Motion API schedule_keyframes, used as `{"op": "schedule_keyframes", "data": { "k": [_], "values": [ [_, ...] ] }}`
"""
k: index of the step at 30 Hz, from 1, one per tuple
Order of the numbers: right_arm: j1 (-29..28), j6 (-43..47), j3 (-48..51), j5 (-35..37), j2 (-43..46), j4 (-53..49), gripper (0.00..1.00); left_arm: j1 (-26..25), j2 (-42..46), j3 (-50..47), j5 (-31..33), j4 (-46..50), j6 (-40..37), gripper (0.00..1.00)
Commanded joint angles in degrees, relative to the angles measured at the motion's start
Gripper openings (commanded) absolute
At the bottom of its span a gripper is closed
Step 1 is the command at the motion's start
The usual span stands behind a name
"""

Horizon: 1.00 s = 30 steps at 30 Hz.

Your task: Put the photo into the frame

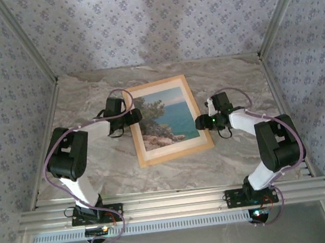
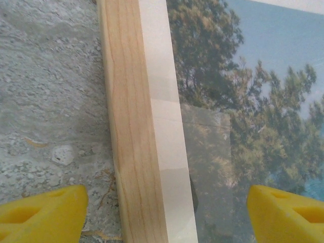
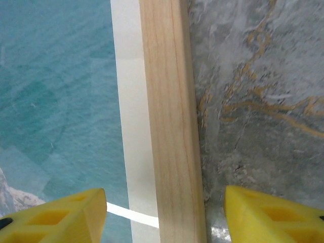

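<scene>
Two claws, both spread wide and pinching nothing. The left claw [image 1: 131, 118] [image 2: 167, 202] straddles the left rail of the large light-wood rectangular frame [image 1: 175, 151] [image 2: 129, 126], and the right claw [image 1: 201, 122] [image 3: 164, 207] straddles its right rail. The frame lies flat around the middle of the marbled grey table [image 1: 234, 78], with the cream-bordered sea-and-trees photo [image 1: 165, 118] [image 2: 243, 101] [image 3: 50, 76] sitting inside it.

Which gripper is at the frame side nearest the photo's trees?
The left gripper: it straddles the frame rail beside dark green trees; the right gripper straddles the rail by turquoise sea.
</scene>
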<state>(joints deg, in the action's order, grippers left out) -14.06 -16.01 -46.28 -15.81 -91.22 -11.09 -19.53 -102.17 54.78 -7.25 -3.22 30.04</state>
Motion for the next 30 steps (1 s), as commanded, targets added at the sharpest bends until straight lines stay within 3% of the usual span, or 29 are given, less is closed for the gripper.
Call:
{"op": "schedule_keyframes", "data": {
  "k": [1,7,14,18,23,30],
  "values": [
    [-1.0,1.2,0.0,-2.4,0.0,-2.0,0.63,-0.6,-2.1,2.1,-3.0,0.5,0.5,0.82],
    [-3.1,-0.7,4.6,-6.1,4.7,0.3,0.61,-0.7,-2.9,3.1,-4.9,0.2,0.7,0.8],
    [-6.8,-1.9,8.7,-9.1,10.3,1.8,0.59,1.3,-1.2,2.5,-2.9,1.0,0.0,0.8],
    [-5.6,-0.1,7.6,-1.2,13.3,-2.3,0.61,3.1,1.0,1.3,-1.0,1.4,-0.7,0.81],
    [-4.3,3.7,2.8,13.6,16.8,-8.1,0.66,4.8,7.9,-2.8,3.7,0.9,-4.3,0.86],
    [-3.3,6.7,1.4,26.4,20.9,-6.8,0.79,6.0,24.2,-15.7,19.5,-8.6,-10.6,0.91]
  ]
}}
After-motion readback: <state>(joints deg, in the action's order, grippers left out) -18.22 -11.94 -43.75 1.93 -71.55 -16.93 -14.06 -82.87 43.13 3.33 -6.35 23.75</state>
